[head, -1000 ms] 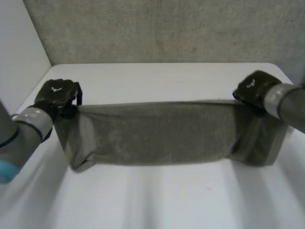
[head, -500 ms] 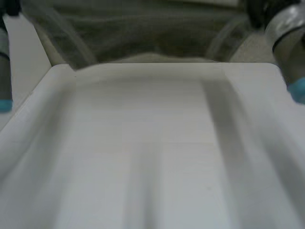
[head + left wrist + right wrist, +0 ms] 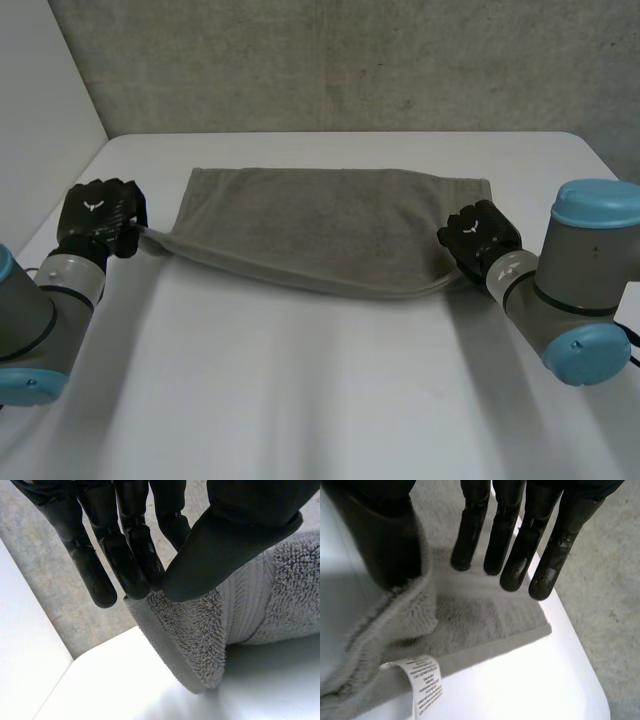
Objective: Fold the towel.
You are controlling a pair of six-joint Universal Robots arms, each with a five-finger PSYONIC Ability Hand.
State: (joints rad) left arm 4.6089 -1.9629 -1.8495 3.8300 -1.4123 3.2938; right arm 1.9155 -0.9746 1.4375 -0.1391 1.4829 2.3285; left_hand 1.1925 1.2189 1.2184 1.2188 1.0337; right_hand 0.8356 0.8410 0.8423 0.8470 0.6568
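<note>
The towel [image 3: 330, 225] lay spread across the far half of the white worktop [image 3: 300, 400], its near edge slung between the two hands. The left hand [image 3: 97, 212] pinched the near left corner between thumb and fingers. The right hand [image 3: 480, 238], at the near right corner, looked slack, with straight fingers apart from the thumb and the cloth only leaning against it. To my eye, a clean fold would need that hand to take a firm pinch first. Both corners should then travel level and taut to meet the far edge squarely. I counted one towel, one white label [image 3: 425, 682] and two hands.
</note>
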